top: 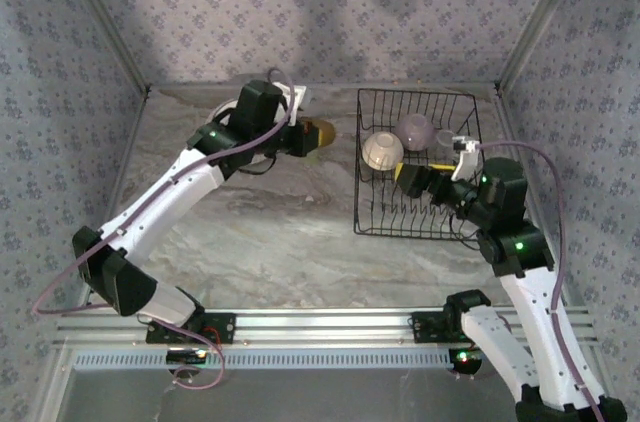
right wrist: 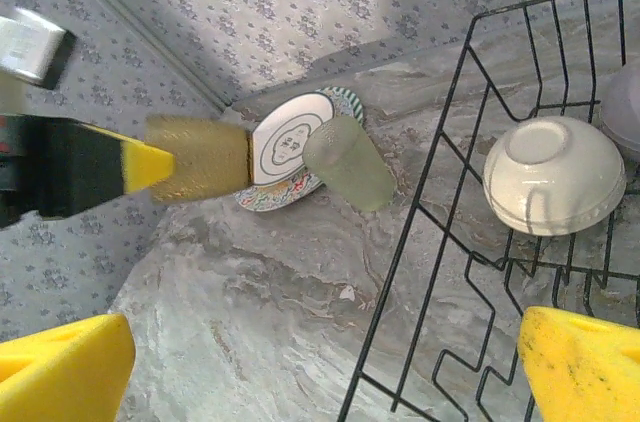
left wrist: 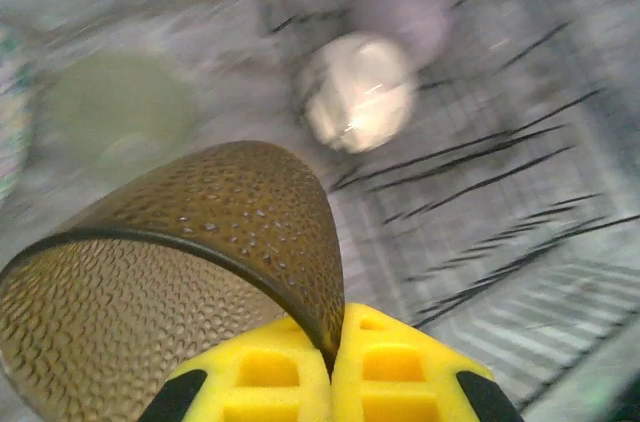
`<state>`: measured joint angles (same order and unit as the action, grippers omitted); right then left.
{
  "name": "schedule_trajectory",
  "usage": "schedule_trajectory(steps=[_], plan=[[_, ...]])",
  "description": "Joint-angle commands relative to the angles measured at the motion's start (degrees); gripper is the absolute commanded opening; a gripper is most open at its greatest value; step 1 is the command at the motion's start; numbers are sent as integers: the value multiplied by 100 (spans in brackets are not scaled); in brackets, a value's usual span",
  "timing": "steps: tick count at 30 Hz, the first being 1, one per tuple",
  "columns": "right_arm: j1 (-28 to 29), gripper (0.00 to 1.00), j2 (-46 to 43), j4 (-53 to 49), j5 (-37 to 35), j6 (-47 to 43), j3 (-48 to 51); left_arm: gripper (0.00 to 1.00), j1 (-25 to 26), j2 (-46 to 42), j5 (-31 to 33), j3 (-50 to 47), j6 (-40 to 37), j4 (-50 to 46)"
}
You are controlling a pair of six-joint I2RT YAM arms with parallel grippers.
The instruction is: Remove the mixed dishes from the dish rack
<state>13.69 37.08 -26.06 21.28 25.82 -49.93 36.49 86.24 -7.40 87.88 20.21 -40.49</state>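
Okay, the desk [top: 270,232] has the dish rack [top: 358,172] on its right half. A patterned plate [right wrist: 285,142] sits out near the back wall with a frosted green cup [right wrist: 350,162] at its edge. In the rack are a cream bowl [top: 382,150], foot up, and a lilac bowl [top: 415,130] just behind it. The left claw [left wrist: 335,367] is pinched tight on the rim of a dimpled amber cup [left wrist: 200,242], between plate and rack, seemingly off the desk. The right claw [right wrist: 320,372] gapes fully wide and empty, high above the rack near the cream bowl. Best bet: set the amber cup upright on bare desk clear of the green cup, then release. The right claw should straddle the bowl and avoid the wires.
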Motion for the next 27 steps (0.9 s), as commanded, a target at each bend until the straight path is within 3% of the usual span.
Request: schedule_trajectory(steps=[1, 6, 13, 23, 27], plan=[[116, 100, -140, 116, -209, -324, 134, 0, -177, 337, 912, 175, -650, -1213], [116, 100, -259, 526, 261, -314, 430, 0, -325, 980, 1188, 397, -909, -1541], [134, 100, -676, 613, 85, -326, 577, 0, -406, 1871, 1563, 787, -1069, -1761], [134, 100, -728, 584, 1627, -329, 552, 0, -609, 2724, 1474, 1416, -1089, -1804], [134, 100, -779, 506, 1687, -299, 598, 0, -651, 3010, 1465, 1705, -1105, -1861]])
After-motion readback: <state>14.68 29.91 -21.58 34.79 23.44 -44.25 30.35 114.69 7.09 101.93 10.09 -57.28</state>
